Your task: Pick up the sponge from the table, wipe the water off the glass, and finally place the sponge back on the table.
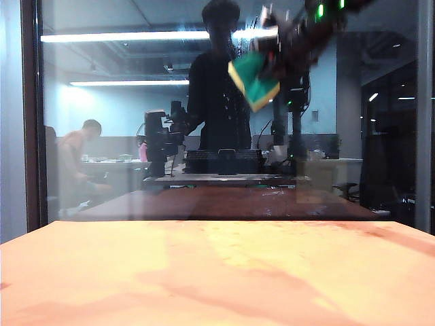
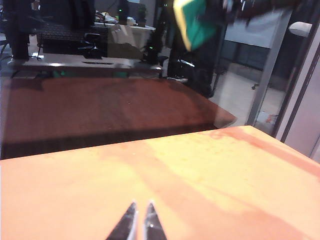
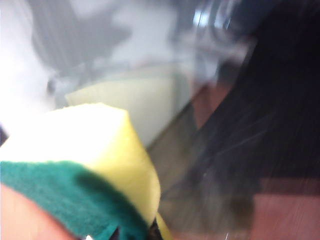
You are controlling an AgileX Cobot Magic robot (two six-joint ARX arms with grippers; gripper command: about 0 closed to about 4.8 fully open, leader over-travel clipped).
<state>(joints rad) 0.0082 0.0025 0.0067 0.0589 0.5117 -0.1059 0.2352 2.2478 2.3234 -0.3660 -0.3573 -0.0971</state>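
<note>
The sponge (image 1: 255, 81), green face and cream foam, is held high up near the glass (image 1: 102, 136), tilted, with my right gripper (image 1: 275, 58) shut on it. The right wrist view shows the sponge (image 3: 100, 165) close up, filling the space ahead of the gripper (image 3: 145, 232), with the glass (image 3: 260, 100) just beyond. From the left wrist the sponge (image 2: 195, 22) appears at the pane's upper part. My left gripper (image 2: 140, 206) is shut and empty, low over the orange table (image 2: 210, 170). I can make out the water; drops show on the pane beside the sponge.
Dark frames stand at the glass's left side (image 1: 28, 115) and right side (image 1: 425, 115). The pane mirrors a dark figure, the robot arms and a dim reddish tabletop. A pale mirrored sponge image (image 3: 135, 100) shows in the glass. The table (image 1: 217, 272) stretches bare to the pane.
</note>
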